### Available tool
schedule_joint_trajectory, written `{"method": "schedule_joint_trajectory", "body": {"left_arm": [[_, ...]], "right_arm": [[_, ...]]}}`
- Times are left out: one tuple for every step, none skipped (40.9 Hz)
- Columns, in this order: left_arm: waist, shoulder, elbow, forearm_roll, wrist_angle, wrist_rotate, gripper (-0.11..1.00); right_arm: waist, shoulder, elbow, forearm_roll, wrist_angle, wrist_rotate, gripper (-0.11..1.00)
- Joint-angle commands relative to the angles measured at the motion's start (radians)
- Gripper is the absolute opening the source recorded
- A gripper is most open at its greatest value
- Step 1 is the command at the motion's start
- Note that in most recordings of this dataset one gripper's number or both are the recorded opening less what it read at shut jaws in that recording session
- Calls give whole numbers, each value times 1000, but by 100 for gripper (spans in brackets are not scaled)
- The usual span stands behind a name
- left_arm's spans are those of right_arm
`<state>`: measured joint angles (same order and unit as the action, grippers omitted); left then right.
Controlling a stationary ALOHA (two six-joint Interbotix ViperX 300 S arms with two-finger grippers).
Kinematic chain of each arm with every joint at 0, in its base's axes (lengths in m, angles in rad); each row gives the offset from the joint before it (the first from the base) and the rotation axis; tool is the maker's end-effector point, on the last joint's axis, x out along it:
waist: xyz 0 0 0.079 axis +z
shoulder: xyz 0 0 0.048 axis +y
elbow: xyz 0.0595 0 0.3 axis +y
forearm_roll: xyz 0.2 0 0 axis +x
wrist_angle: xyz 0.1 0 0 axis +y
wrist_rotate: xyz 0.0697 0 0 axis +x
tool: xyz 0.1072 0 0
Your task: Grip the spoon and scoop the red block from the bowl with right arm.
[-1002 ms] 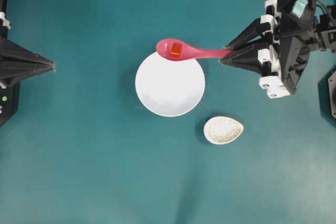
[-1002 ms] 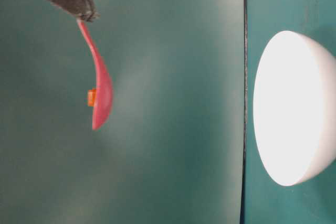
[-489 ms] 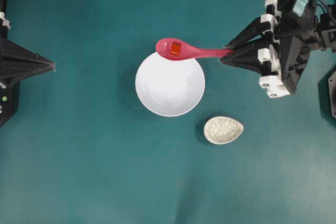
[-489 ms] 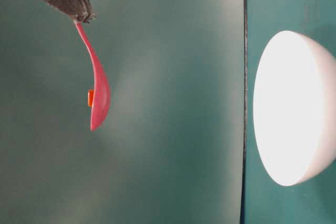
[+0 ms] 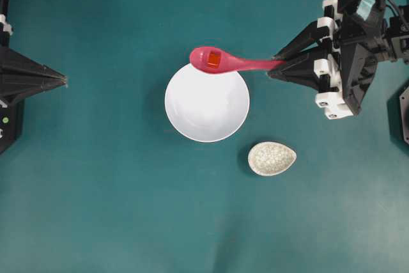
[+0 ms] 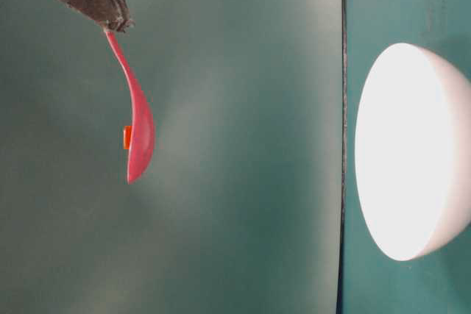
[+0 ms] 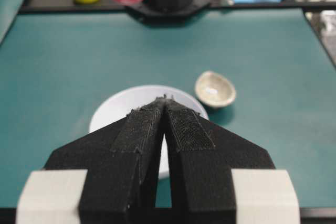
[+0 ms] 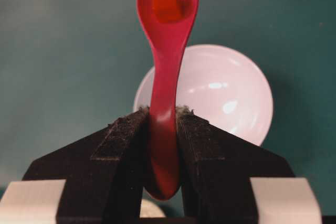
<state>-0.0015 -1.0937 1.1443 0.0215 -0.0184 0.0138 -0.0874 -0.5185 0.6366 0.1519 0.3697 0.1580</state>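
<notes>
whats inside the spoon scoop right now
The red block sits in the scoop of the spoon, which the right hand holds by the handle. The block hides the scoop's floor under it.

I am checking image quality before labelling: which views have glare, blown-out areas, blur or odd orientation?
Table-level view: rotated sideways, the bowl blown out to flat white, the spoon and red block soft. Right wrist view: glare spots inside the bowl, the right gripper pads blurred up close. Overhead view: evenly lit and sharp. Left wrist view: the left gripper slightly soft.
</notes>
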Motion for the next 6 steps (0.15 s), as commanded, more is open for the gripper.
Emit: {"method": "schedule_joint_trajectory", "body": {"left_arm": [[0,8,-29,2,-9,0,1],[0,6,-28,2,-9,0,1],[0,6,-28,2,-11,2,1],[0,6,-28,2,-11,0,1],[0,6,-29,2,-9,0,1],[2,5,-28,2,-9,0,1]], "right_arm": [[0,-8,-28,-3,-3,-3,22],[0,-8,-28,-3,-3,-3,22],[0,-8,-28,-3,-3,-2,22],[0,-8,-28,-3,-3,-2,22],[0,-8,-28,-3,-3,-2,22],[0,-8,-28,-3,-3,0,22]]}}
